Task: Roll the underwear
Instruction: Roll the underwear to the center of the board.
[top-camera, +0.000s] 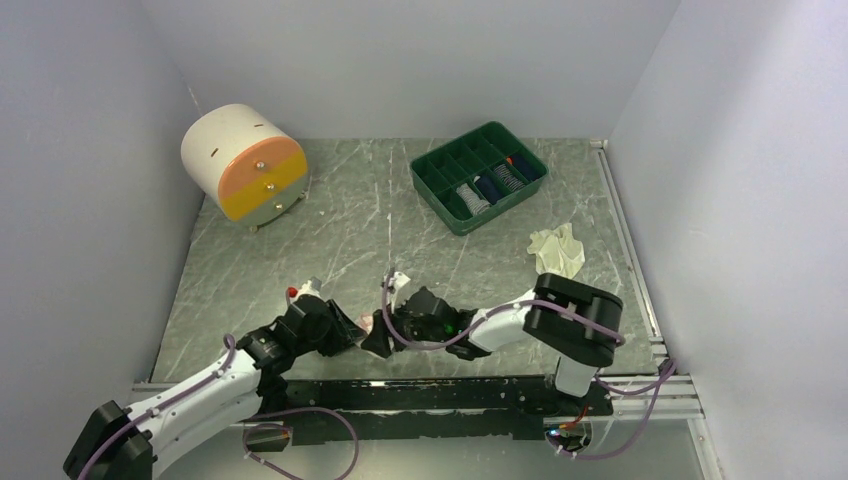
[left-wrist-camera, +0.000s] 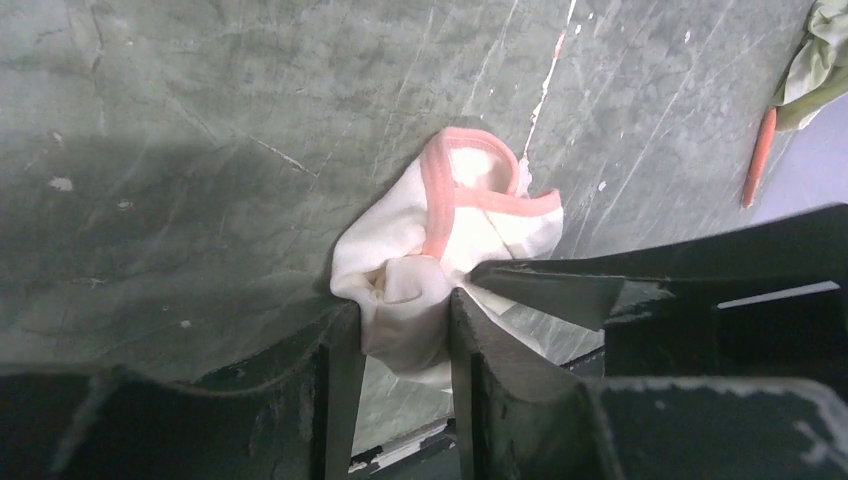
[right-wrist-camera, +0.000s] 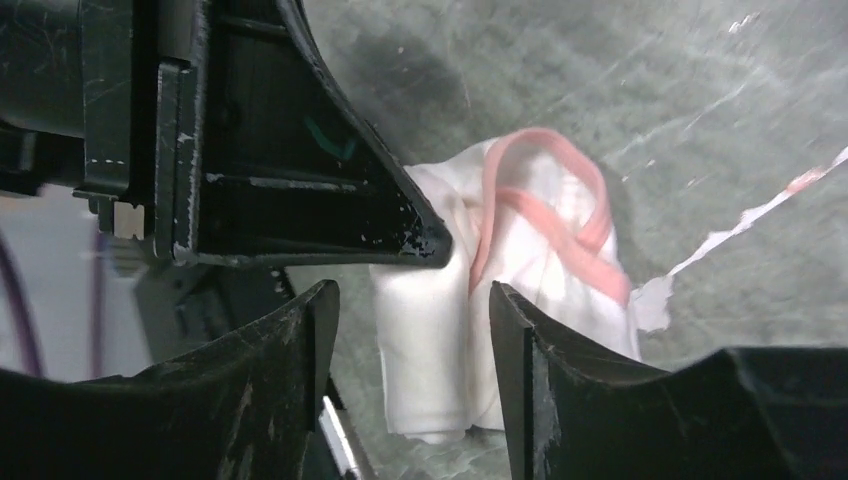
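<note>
The white underwear with pink trim (left-wrist-camera: 455, 215) lies bunched on the marble table near the front edge, small in the top view (top-camera: 368, 322). My left gripper (left-wrist-camera: 400, 305) is shut on its rolled white end; it also shows in the top view (top-camera: 348, 335). My right gripper (right-wrist-camera: 410, 295) is open, its jaws straddling the folded white edge of the same garment (right-wrist-camera: 520, 250) without pinching it, facing the left gripper (top-camera: 380, 340). The cream-white underwear (top-camera: 557, 250) lies crumpled at the right, apart from both grippers, and shows in the left wrist view (left-wrist-camera: 820, 60).
A green divided tray (top-camera: 432, 186) holding rolled garments stands at the back right. A white drum-shaped box (top-camera: 245, 160) with orange and yellow drawers stands at the back left. A metal rail (top-camera: 628, 240) runs along the table's right edge.
</note>
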